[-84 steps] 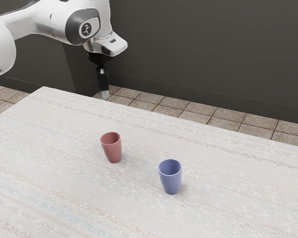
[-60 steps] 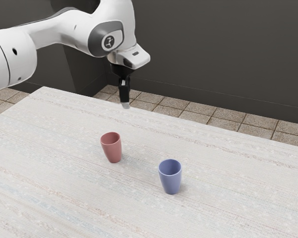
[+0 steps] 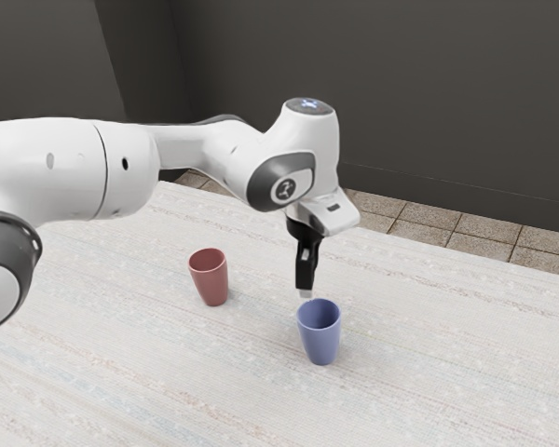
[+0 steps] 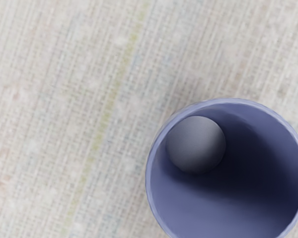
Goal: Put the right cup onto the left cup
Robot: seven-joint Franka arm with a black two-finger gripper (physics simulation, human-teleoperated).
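The blue cup [image 4: 213, 213] is seen from above, shadow inside and a round grey ball [image 4: 196, 145] showing. Around it: pale woven counter [image 4: 49, 99], yellowish stripe [image 4: 108, 104].

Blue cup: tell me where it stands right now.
In the exterior view, the blue cup stands on the table, farther toward that view's right than the red cup, with the gripper close to its rim.

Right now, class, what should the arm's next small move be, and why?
Probably a slow, short descent of the gripper toward the blue cup: it hangs close above that cup, which stands upright on the table, apart from the red cup, so grasping likely comes first.
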